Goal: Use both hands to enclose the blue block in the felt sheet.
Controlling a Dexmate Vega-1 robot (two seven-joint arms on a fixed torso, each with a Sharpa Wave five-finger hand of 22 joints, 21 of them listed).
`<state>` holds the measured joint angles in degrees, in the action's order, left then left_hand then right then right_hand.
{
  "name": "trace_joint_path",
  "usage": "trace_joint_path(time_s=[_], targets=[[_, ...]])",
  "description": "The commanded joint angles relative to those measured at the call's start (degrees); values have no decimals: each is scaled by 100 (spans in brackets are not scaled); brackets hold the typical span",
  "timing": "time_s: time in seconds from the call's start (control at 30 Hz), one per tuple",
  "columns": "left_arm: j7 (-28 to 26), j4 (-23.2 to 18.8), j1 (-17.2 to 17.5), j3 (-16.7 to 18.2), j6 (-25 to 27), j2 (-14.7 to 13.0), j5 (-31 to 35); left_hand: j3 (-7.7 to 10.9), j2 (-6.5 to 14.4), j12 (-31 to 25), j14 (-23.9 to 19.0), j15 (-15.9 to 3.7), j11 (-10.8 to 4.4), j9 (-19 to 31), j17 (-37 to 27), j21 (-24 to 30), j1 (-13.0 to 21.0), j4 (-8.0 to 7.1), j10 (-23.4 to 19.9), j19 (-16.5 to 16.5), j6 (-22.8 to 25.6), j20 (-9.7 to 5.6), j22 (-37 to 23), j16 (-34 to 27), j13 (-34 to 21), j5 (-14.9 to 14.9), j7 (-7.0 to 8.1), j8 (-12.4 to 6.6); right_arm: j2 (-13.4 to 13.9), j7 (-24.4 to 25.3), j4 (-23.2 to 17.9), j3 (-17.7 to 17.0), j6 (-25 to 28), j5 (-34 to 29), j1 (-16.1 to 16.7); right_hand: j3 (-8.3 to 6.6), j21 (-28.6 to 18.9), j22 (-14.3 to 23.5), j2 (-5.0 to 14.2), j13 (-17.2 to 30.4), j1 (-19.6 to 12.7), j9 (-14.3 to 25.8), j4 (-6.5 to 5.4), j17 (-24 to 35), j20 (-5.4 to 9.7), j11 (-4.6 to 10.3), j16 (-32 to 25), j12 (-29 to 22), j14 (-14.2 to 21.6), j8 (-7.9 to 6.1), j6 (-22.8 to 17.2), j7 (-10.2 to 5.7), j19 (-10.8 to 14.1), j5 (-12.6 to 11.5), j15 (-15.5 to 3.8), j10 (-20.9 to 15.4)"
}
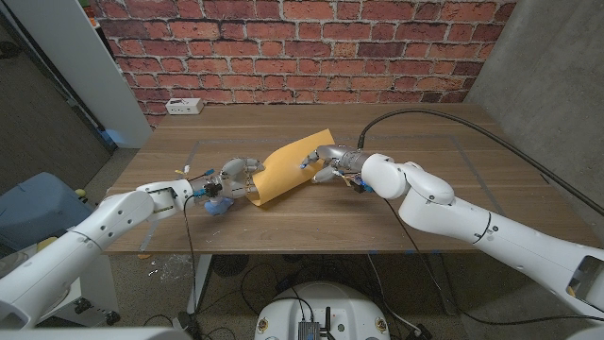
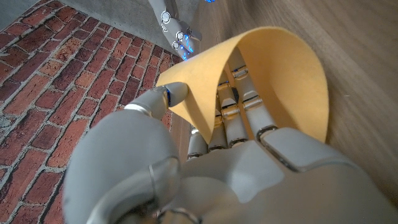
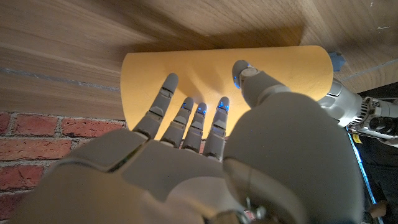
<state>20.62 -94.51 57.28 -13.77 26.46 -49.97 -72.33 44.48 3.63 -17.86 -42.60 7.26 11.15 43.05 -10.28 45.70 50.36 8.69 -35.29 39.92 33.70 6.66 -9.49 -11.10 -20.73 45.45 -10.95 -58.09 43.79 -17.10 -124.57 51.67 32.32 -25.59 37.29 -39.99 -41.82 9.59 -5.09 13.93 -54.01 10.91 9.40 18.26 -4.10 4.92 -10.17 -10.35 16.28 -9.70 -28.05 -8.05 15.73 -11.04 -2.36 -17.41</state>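
Observation:
The yellow felt sheet (image 1: 288,168) lies mid-table, its near-left end curled up and over. My left hand (image 1: 231,178) holds that curled end: in the left wrist view the thumb (image 2: 175,93) presses the outside of the felt sheet (image 2: 280,74) and the fingers (image 2: 239,115) sit inside the fold. My right hand (image 1: 328,161) is at the sheet's right side, its spread fingers (image 3: 186,118) touching the curled-over felt sheet (image 3: 205,71). A small pale blue piece (image 1: 215,204), perhaps the block, shows just under my left hand and at the sheet's end (image 3: 336,60).
A white power strip (image 1: 184,106) lies at the table's back left near the brick wall. A black cable (image 1: 444,118) arches over my right arm. A blue chair (image 1: 38,203) stands off the table's left side.

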Motion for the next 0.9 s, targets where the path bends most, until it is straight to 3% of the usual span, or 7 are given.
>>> trace_joint_path(time_s=[0.03, 0.27, 0.53, 0.7, 0.77, 0.83, 0.9], targets=[[-127, 7, 43, 51, 36, 34, -87, 60, -45, -67, -77, 17, 18, 1076, -7, -41, -20, 6, -95, 64, 198, 39, -5, -3, -14, 54, -79, -74, -209, -150, 339, 60, -487, -157, -130, 69, 111, 19, 87, -59, -183, 16, 31, -163, 110, 84, -21, 28, -270, 30, 597, -112, -15, -41, -661, 342], [-122, 46, 49, 41, -112, 95, 7, 85, -74, -69, -98, 58, 9, 1007, -6, -76, -49, 19, -110, 98, 203, 134, -5, 5, -15, 79, -77, -39, -387, -453, 530, 190, -626, -326, -310, 321, 347, 26, 332, -157, 57, 4, -184, -329, 81, 429, -116, 18, -567, 5, 1537, -371, -221, -57, -300, 857], [-171, -3, 172, 98, -493, 126, 235, -2, -398, -25, 118, 87, -102, 791, -12, -219, -306, 11, 1, 176, -67, 395, -9, 71, -45, -64, -62, 160, -639, -691, 832, 369, -788, -538, -517, 630, 532, 38, 588, -205, 437, -6, -385, -373, 83, 560, -134, -21, -848, -53, 1798, -379, -437, -76, -320, 1054], [-361, -169, 386, 218, -842, 120, 415, -373, -572, 8, 341, 40, -214, 808, -49, -357, -852, -268, 188, 84, -500, 441, -52, 70, -103, -360, -51, 311, -839, -759, 1058, 500, -848, -731, -640, 854, 651, 41, 741, -227, 683, -12, -496, -430, 153, 552, -129, -34, -1040, -80, 1876, -361, -575, -76, -531, 1125], [-497, -274, 494, 274, -989, 92, 523, -705, -678, 12, 462, -17, -286, 796, -71, -431, -1282, -487, 299, 48, -754, 467, -74, 61, -145, -635, -63, 425, -926, -786, 1149, 565, -843, -834, -692, 970, 689, 44, 821, -233, 830, -13, -579, -453, 188, 580, -135, -39, -1103, -89, 1897, -377, -598, -69, -612, 1151], [-633, -375, 595, 321, -1138, 57, 656, -1055, -829, -10, 495, -27, -306, 805, -77, -494, -1671, -622, 346, 47, -814, 484, -82, 32, -184, -1054, -54, 449, -1014, -781, 1232, 609, -828, -915, -721, 1101, 720, 46, 884, -237, 1010, -12, -684, -471, 206, 584, -151, -47, -1138, -95, 1915, -390, -606, -54, -650, 1167], [-784, -487, 724, 395, -1292, 44, 745, -1551, -1006, -31, 604, -83, -368, 758, -74, -635, -2249, -789, 458, 19, -958, 495, -85, 35, -241, -1943, -18, 539, -1096, -778, 1347, 624, -882, -906, -751, 1309, 777, 50, 1024, -242, 1307, -11, -863, -496, 258, 585, -185, -60, -1173, -107, 1929, -413, -629, -28, -704, 1179]])
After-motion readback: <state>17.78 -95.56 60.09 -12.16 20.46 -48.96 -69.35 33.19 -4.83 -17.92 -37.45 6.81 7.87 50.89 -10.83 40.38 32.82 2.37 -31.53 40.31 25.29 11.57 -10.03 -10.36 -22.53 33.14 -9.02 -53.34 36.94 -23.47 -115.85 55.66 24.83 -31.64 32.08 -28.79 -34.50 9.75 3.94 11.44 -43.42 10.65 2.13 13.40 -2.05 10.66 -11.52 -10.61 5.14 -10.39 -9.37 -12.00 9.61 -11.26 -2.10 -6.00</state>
